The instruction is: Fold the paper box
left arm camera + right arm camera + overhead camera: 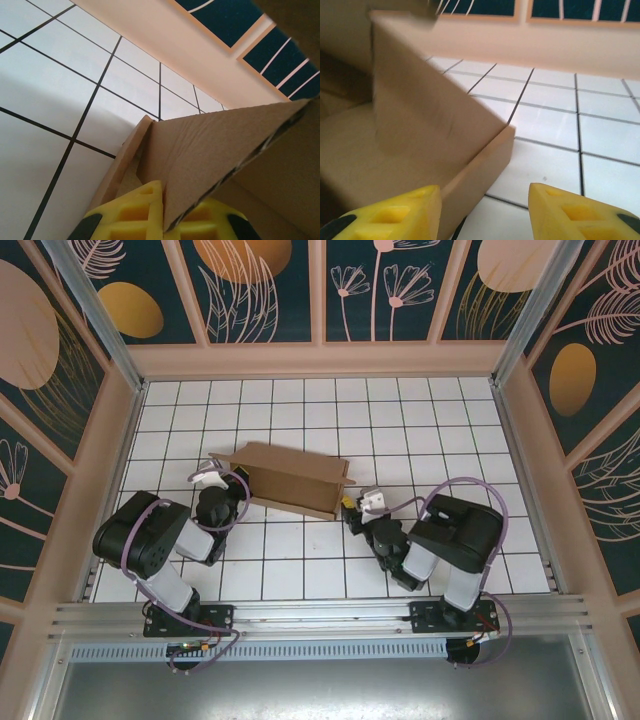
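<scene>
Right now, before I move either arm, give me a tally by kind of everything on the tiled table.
paper box: 1
Arms: 2 (left arm, right arm)
Pincers: 2 (left pincer shut on the paper box, right pincer open)
Total: 5

overhead looks down, wrist cameras near paper box (pixel 292 480)

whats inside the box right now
Inside the box, the right wrist view shows bare cardboard, nothing lying on it. A raised flap covers the rest.
</scene>
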Controlling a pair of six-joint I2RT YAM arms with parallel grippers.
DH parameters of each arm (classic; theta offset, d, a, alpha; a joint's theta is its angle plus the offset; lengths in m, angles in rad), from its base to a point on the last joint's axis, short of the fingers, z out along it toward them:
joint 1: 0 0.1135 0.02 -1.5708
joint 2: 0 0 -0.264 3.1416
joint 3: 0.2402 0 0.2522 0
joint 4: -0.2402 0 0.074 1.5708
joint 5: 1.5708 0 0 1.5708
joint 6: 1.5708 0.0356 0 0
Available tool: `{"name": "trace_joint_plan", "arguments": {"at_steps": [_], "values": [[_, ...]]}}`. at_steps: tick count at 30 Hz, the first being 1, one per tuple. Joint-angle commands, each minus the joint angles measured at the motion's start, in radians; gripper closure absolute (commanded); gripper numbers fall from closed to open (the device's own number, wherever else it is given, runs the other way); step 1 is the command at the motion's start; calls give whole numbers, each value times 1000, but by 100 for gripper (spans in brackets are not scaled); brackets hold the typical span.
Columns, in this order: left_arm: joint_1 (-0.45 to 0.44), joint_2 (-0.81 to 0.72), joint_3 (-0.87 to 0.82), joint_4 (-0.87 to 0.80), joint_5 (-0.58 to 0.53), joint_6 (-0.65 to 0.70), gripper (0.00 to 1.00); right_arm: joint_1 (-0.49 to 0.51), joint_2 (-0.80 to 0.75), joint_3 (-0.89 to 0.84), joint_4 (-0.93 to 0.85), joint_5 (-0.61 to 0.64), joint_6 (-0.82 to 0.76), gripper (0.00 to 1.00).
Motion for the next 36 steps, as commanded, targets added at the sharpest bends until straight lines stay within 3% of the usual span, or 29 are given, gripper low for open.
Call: {"name": "trace_joint_plan", "arguments": {"at_steps": [1,6,10,14,19,23,25,29,31,33,36], "values": [[-8,35,-2,-168,-11,-56,100,0,-88,12,-34,134,18,52],[-9,67,15,-177,-32,-116,100,-33,-223,70,-255,316,28,56],[-21,92,39,-169,-29,-142,100,-116,-392,96,-480,293,133,60],[-44,99,69,-175,-26,-145,100,-197,-540,164,-644,-33,141,62],[-56,98,82,-176,-8,-138,100,-197,-582,357,-920,-471,127,64],[-56,82,84,-181,20,-109,98,-193,-562,480,-1044,-750,135,79],[-56,75,92,-199,30,-99,98,-175,-540,547,-1114,-778,167,86],[-56,80,111,-210,53,-91,96,-138,-457,681,-1273,-852,248,80],[-56,81,118,-213,58,-88,95,-113,-394,765,-1371,-904,225,69],[-56,77,123,-218,60,-83,94,-54,-351,815,-1440,-828,123,50],[-55,72,130,-224,67,-75,94,-19,-314,830,-1470,-719,28,41]]}}
